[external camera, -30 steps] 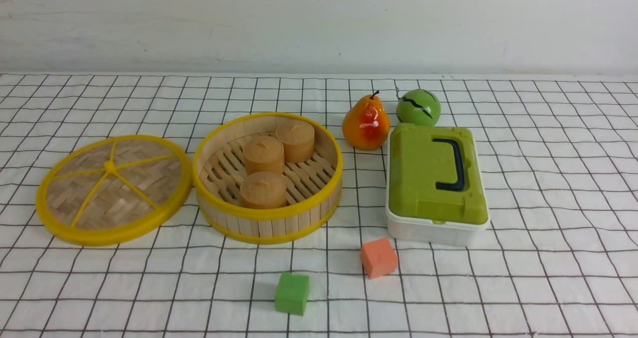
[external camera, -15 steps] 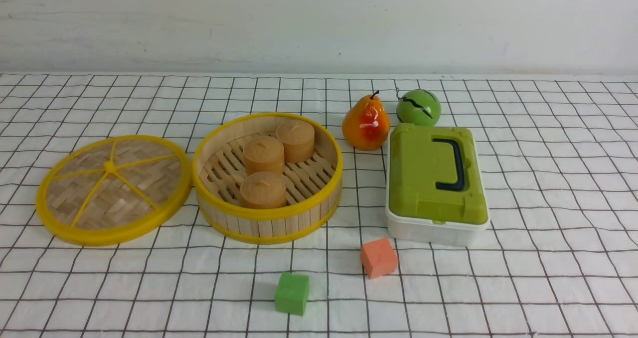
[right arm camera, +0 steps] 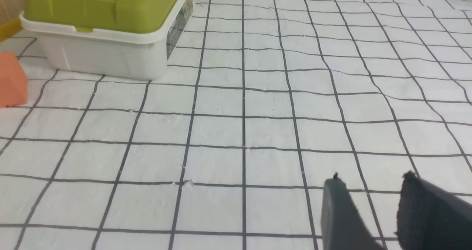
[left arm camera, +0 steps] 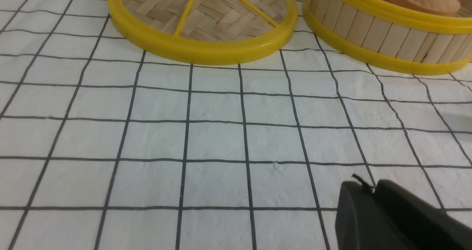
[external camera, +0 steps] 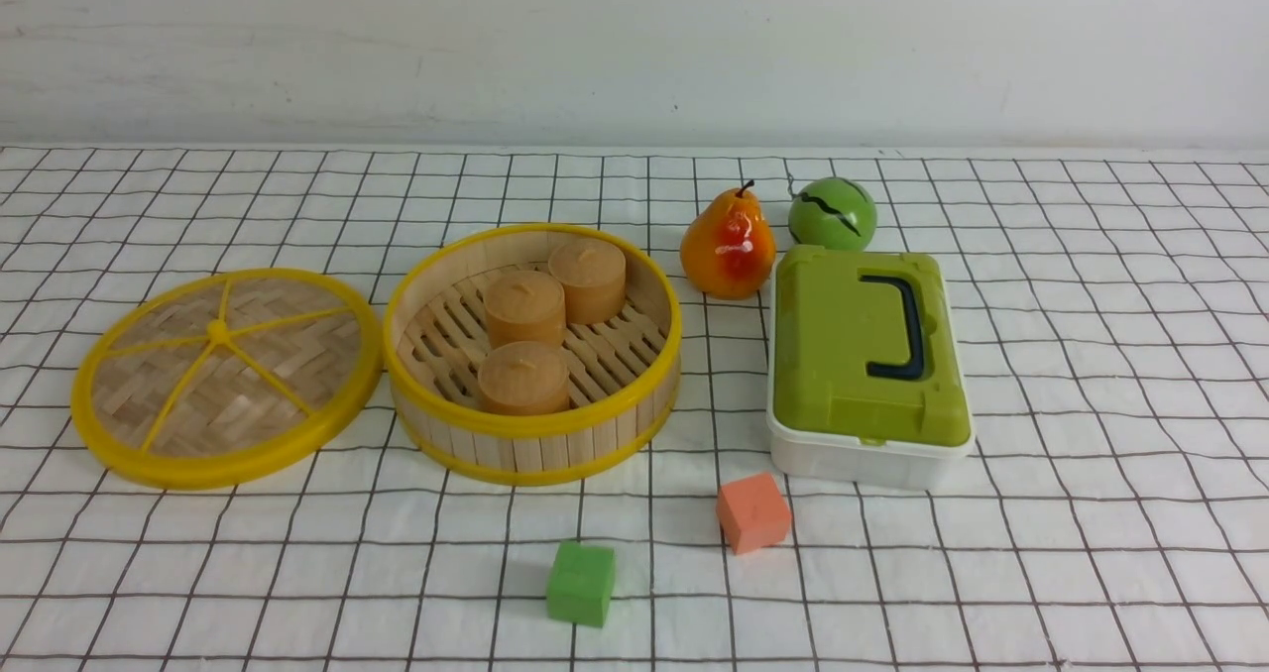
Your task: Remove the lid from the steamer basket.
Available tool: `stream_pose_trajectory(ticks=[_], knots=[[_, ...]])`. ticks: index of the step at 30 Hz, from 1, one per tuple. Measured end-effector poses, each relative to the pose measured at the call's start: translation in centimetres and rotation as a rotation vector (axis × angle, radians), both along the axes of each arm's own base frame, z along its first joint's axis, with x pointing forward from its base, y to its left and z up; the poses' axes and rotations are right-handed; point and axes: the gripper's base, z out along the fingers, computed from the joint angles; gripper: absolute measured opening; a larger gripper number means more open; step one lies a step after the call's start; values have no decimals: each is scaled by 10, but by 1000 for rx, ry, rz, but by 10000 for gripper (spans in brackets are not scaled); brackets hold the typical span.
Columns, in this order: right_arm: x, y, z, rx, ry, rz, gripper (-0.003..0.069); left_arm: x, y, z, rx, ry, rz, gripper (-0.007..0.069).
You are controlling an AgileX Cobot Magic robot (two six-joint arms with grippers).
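The lid (external camera: pixel 226 375), a woven bamboo disc with a yellow rim and spokes, lies flat on the cloth just left of the steamer basket (external camera: pixel 532 355); their rims almost touch. The basket is uncovered and holds three tan cylinders (external camera: pixel 525 307). Neither arm shows in the front view. In the left wrist view the lid (left arm camera: pixel 202 17) and the basket's wall (left arm camera: pixel 383 32) lie ahead of my left gripper (left arm camera: pixel 370 187), which is shut and empty, well short of the lid. In the right wrist view my right gripper (right arm camera: pixel 372 181) is slightly open and empty above bare cloth.
A white box with a green lid (external camera: pixel 865 360) stands right of the basket and also shows in the right wrist view (right arm camera: pixel 107 25). A pear (external camera: pixel 727 246) and a green ball (external camera: pixel 832 213) sit behind it. An orange cube (external camera: pixel 753 511) and a green cube (external camera: pixel 581 582) lie near the front.
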Motion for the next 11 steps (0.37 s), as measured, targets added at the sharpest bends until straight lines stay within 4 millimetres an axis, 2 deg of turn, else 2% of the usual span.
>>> stream_pose_trajectory(ticks=[11], knots=[[0,0,0,0,0,0,239,0,0,0,0,0,0,73]])
